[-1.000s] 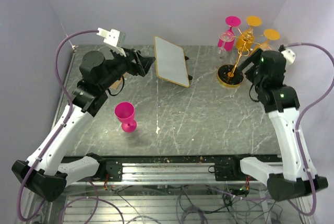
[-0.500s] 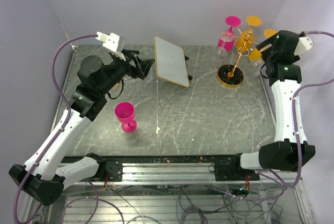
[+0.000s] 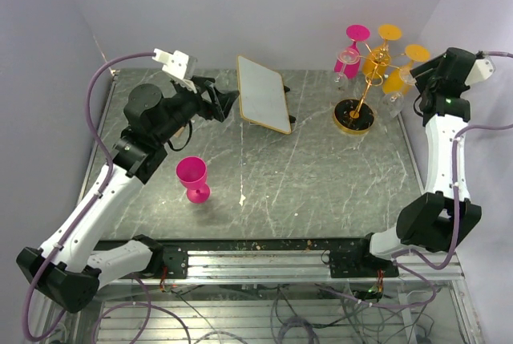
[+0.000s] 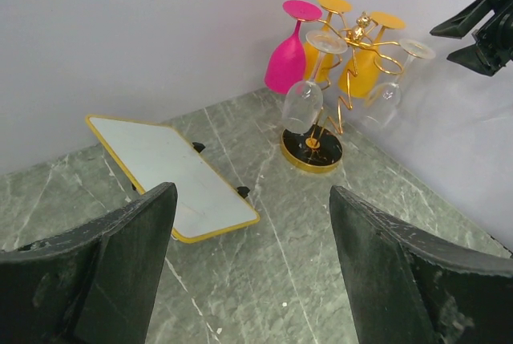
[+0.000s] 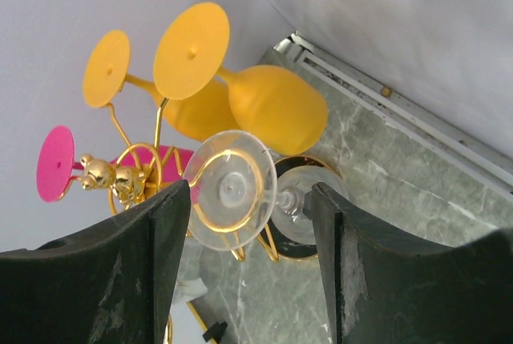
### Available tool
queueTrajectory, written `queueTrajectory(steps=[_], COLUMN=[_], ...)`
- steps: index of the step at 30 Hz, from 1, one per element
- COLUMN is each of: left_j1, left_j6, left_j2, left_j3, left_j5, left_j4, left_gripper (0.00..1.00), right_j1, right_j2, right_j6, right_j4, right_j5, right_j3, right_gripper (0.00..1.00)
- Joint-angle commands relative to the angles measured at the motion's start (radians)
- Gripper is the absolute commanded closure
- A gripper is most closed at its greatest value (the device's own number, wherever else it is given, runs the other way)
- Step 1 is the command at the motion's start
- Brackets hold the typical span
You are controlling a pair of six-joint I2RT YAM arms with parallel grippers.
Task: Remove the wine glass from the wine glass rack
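left gripper [image 4: 252, 208], fingers spread and empty, hovers at 10 o'clock, aimed across the board [image 3: 264, 94] toward the rack [image 3: 353, 116] at 2 o'clock, where the wine glass [image 5: 232, 189] hangs bowl-down from a ring arm. at 3 o'clock the right gripper [image 5: 248, 200], its arm raised high and wrist bent toward the rack, is spread wide, framing the clear foot. best move: pinch the stem, then slide it outward through the ring's gap, never upward.

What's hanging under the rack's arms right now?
Five upside-down glasses hang from the wine glass rack: a pink glass, two orange glasses, and two clear glasses. The rear orange one is partly covered by the others.
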Motion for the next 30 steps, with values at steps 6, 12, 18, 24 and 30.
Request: queueTrajectory(steps=[6, 12, 18, 24, 30], left_j1=[-0.008, -0.008, -0.008, -0.008, -0.006], left_j6=[0.021, 0.021, 0.017, 0.012, 0.012], left_j2=[0.012, 0.008, 0.017, 0.026, 0.038], left_j3=[-0.01, -0.013, -0.013, -0.014, -0.012], left_j5=[-0.01, -0.007, 0.003, 0.009, 0.008], left_j4=[0.055, 0.057, 0.062, 0.065, 0.06], left_gripper=[0.12, 0.12, 0.13, 0.13, 0.13], right_j1=[-0.046, -0.054, -0.055, -0.056, -0.056], right_j2=[0.014, 0.037, 0.062, 0.084, 0.091], right_j6=[0.018, 0.027, 0.034, 0.042, 0.057], right_j4=[0.071, 0.079, 0.084, 0.083, 0.089], right_j5=[-0.039, -0.067, -0.065, -0.058, -0.081], right_j3=[-0.031, -0.046, -0.043, -0.04, -0.045], right_gripper=[0.41, 0.49, 0.51, 0.54, 0.66])
